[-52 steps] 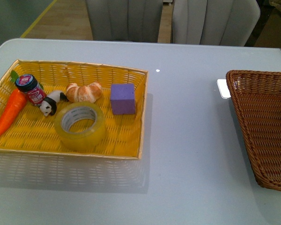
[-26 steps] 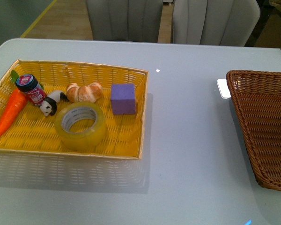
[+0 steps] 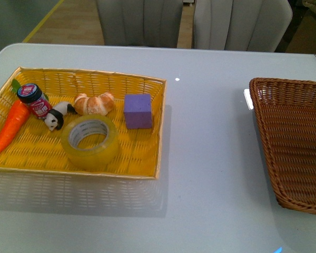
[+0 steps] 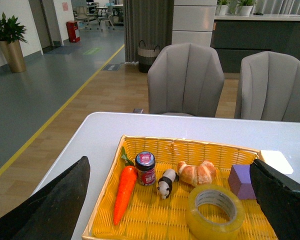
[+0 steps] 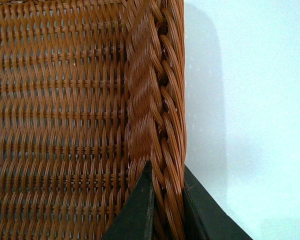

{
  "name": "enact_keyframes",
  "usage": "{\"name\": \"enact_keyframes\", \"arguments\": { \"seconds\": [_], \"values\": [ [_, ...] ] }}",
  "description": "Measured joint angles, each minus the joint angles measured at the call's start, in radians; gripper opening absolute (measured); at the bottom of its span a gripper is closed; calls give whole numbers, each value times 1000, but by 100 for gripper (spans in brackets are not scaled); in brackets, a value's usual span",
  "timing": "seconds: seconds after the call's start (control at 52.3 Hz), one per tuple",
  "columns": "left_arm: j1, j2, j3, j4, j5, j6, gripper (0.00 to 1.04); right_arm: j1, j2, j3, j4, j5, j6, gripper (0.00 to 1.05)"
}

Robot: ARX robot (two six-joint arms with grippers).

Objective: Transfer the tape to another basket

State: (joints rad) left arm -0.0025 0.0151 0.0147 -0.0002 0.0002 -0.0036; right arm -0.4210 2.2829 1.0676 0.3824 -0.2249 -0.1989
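On the left of the pale grey counter (image 3: 210, 158), a bright yellow woven basket (image 3: 161, 126) is seen. In it, from left to right, are laid an orange toy carrot (image 3: 10, 129), a small dark-lidded jar with a red label (image 3: 36, 100), a black-and-white panda figure (image 3: 56, 118), a golden-brown croissant (image 3: 95, 104), a large roll of translucent yellowish packing tape (image 3: 90, 142) and a purple cube (image 3: 138, 110). The tape is lying flat at the near side of the yellow basket, just beside the panda figure and near the cube, with its white core facing up.

In the left wrist view the left gripper (image 4: 170, 161) is held apart from the yellow basket, its two black fingers (image 4: 55, 200) spread wide.

Well apart, at the right edge of the counter, a dark brown rectangular woven wicker basket (image 3: 295, 142) with a braided rim is set. In the right wrist view the right gripper (image 5: 167, 166) is closed narrowly on that braided rim. One black finger is placed inside the wall and the other outside, both pressed against the weave.

Two grey upholstered chairs (image 3: 139, 21) are stood behind the counter.
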Motion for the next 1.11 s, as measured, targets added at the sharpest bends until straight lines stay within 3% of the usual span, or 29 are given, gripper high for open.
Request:
{"name": "enact_keyframes", "arguments": {
  "seconds": [0.574,1.033,1.109],
  "values": [
    [0,0,0,0,0,0,96,307,-21,-65,56,77,202,6],
    [0,0,0,0,0,0,96,396,-46,-96,41,135,241,6],
    [0,0,0,0,0,0,96,397,-46,-97,38,139,241,18]
  ]
}}
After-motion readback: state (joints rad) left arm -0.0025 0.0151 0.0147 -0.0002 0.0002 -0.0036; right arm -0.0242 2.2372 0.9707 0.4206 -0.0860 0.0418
